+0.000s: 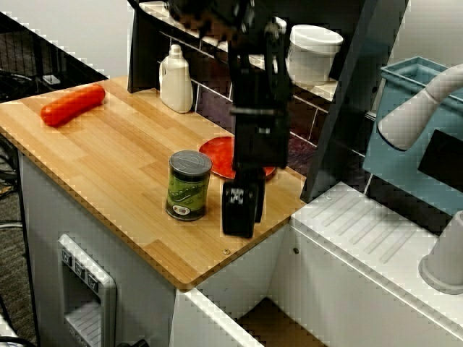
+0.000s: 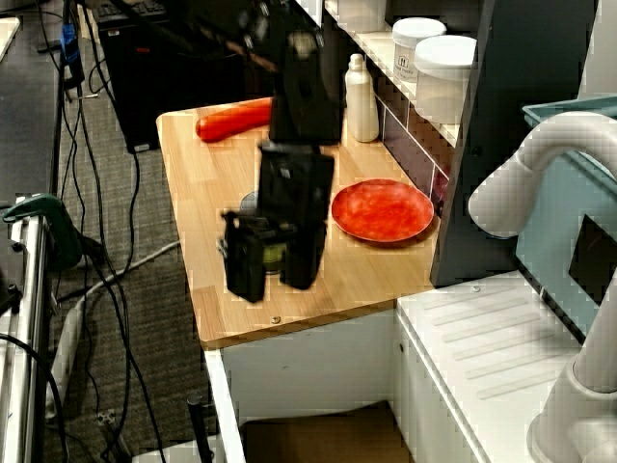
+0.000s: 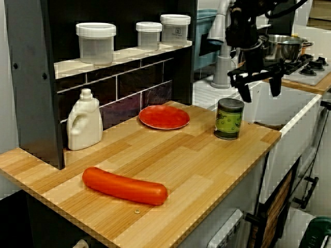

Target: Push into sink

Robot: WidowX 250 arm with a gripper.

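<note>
Surface point(image 3: 196, 170) middle: bare between sausage point(image 3: 124, 186) and can point(image 3: 229, 119).
Edge by sink point(image 3: 289, 111): can and plate point(image 3: 164, 117) stand there.
Back: bottle point(image 3: 84, 125), shelf wall.
End effector point(image 3: 261, 88): beside can, fingers spread.

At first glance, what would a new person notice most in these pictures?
The black tool hangs open above the counter's edge toward the sink, just beside a green can. A long orange sausage lies at the counter's far end, and a red plate sits by the tiled back wall.
</note>
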